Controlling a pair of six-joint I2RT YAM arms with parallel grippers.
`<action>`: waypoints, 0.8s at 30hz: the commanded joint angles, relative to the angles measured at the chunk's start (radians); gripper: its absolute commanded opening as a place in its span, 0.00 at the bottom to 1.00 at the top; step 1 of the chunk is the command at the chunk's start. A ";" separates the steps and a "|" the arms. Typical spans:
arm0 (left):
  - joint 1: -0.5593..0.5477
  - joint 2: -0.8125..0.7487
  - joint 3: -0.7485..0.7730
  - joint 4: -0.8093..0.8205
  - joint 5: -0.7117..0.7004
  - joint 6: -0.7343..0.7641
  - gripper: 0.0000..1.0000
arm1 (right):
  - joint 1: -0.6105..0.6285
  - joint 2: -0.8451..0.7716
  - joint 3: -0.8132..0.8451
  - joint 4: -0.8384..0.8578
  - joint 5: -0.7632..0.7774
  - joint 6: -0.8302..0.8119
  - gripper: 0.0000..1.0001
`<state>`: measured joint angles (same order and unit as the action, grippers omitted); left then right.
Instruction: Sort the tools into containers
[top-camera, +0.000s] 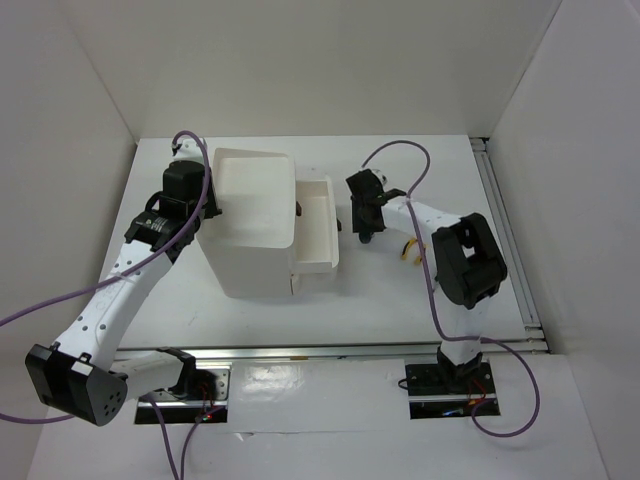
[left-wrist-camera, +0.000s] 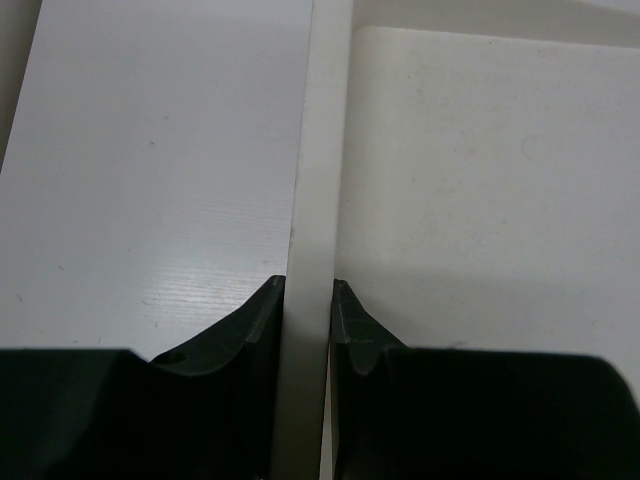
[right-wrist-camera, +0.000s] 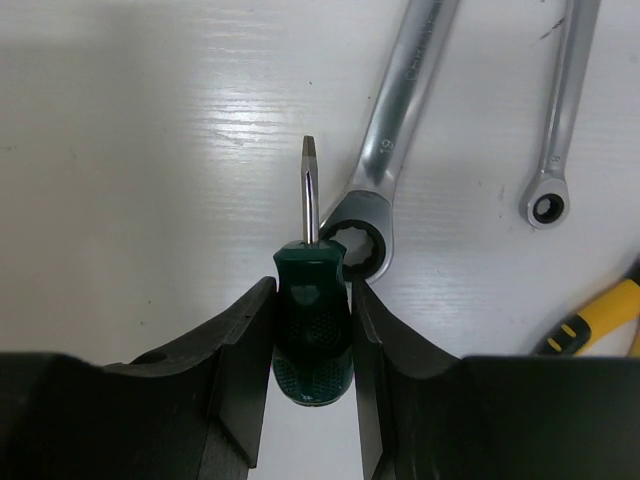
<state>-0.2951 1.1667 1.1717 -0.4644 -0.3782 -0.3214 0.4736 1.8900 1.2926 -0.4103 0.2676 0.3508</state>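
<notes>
White table (top-camera: 400, 290) across the frame, and on it the tall white box (top-camera: 250, 215), its open bin facing up. One shallow drawer (top-camera: 322, 250) is pulled out to the right of it, open and waiting.

The left gripper (left-wrist-camera: 308, 290) is nearly closed, fingers either side of the box's thin wall (left-wrist-camera: 318, 150), pinching it. By the look of it, that is a bracing hold. Good, keep it firm so the box cannot slide.

The right gripper (right-wrist-camera: 310, 288) sits just right of the drawer in the top view. Below it on the table lie the big silver wrench (right-wrist-camera: 385, 170), the slimmer wrench (right-wrist-camera: 560, 120) farther right, and a corner of the yellow-handled pliers (right-wrist-camera: 590, 320).

Smallest of all, the stubby green-handled screwdriver (right-wrist-camera: 312, 320): its handle is squeezed between the fingers, which are closed onto it, blade pointing straight ahead past the big wrench's ring end. Whether it is off the table, I cannot tell.

The step looks like carry-and-drop. Rise first, so the blade does not catch that ring. Then travel left, clear the drawer rim, come down low inside and only then open, so the tool does not bounce out.
</notes>
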 joint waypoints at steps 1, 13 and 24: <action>-0.013 0.008 -0.015 -0.097 0.079 -0.077 0.16 | 0.005 -0.112 0.066 -0.038 0.030 0.014 0.00; -0.013 0.008 -0.015 -0.097 0.079 -0.077 0.16 | 0.071 -0.380 0.178 -0.017 -0.082 0.069 0.00; -0.013 0.008 -0.015 -0.097 0.079 -0.077 0.16 | 0.223 -0.399 0.093 0.084 -0.130 0.157 0.04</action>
<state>-0.2951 1.1667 1.1717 -0.4644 -0.3782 -0.3214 0.6613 1.4826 1.4033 -0.3985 0.1440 0.4721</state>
